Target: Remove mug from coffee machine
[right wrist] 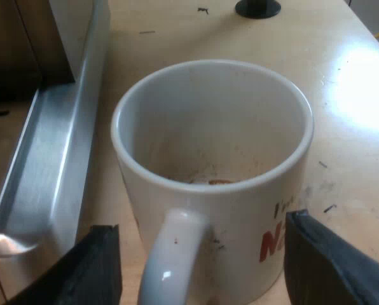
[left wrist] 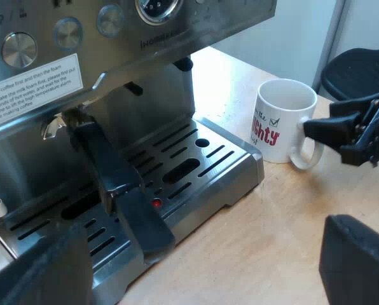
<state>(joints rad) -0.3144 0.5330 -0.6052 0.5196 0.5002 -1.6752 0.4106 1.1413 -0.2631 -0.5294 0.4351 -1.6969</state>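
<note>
A white mug (left wrist: pixel 283 119) with red lettering stands upright on the wooden table (left wrist: pixel 285 235), off the machine's metal drip tray (left wrist: pixel 196 162) and close to its corner. My right gripper (left wrist: pixel 334 140) is at the mug's handle (left wrist: pixel 307 159). From the right wrist, the mug (right wrist: pixel 215 159) is empty apart from faint brown stains, and its handle (right wrist: pixel 170 260) lies between my right gripper's (right wrist: pixel 202 270) spread fingers (right wrist: pixel 97 267), untouched by either. My left gripper (left wrist: pixel 202 279) hovers open over the table, by the tray. The holder's dark handle (left wrist: pixel 113 171) is locked into the espresso machine (left wrist: pixel 81 70).
A white instruction label (left wrist: pixel 30 89) and round knobs sit on the machine's face. Past the table's edge is a black chair seat (left wrist: pixel 361 67). The tray's steel side wall (right wrist: pixel 56 146) runs close beside the mug. A black round foot (right wrist: pixel 258 7) stands farther off on the table.
</note>
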